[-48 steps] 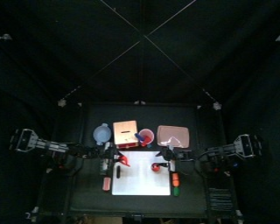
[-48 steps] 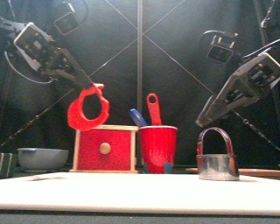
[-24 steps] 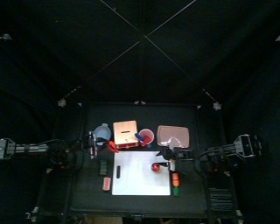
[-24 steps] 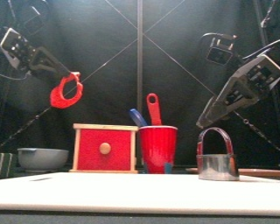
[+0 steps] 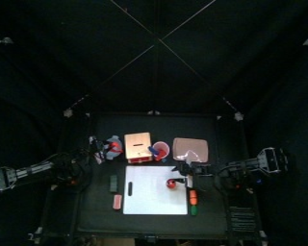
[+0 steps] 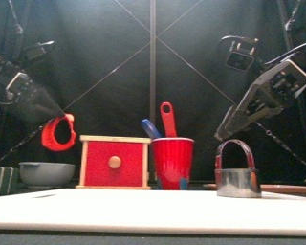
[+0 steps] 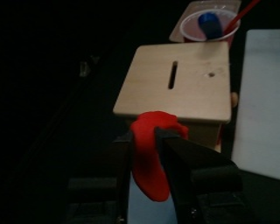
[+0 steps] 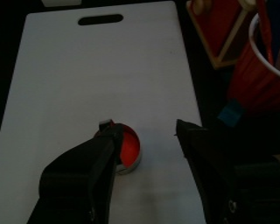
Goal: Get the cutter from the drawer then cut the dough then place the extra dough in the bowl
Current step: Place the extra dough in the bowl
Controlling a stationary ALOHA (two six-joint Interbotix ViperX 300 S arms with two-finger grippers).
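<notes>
At left gripper (image 7: 164, 140): jaws pinched tight on the upper edge of the dough ring (image 6: 57, 132). Ring hangs limp and a little folded, above the bowl (image 6: 45, 173) and clear of its rim. At right gripper (image 8: 149, 129): jaws spread wide, nothing held, poised over the cutting board (image 8: 108, 70) with the dough disc (image 8: 129, 147) lying just below them.

Progress, judged from the layout:
- cutter (image 6: 237, 172) out of the box (image 6: 115, 163), standing upright on the board to the right of the cup (image 6: 171, 163); red drawer front looks flush, so probably shut again
- dough cut, with ring and disc well apart
- left to do: lower the ring and let it go into the bowl

Close to the end.

Materials:
- dough: red, matte, soft enough to sag under its own weight; likely to cling to the jaws on release
- bowl: blue-grey, smooth, shallow, rounded
- cutter: shiny metal band with an arched wire handle
- box: pale plain wood, square, with a slot in its top
- board: white, flat, smooth plastic with rounded corners and a grip hole
- cup: red, glossy, toy knives standing in it
</notes>
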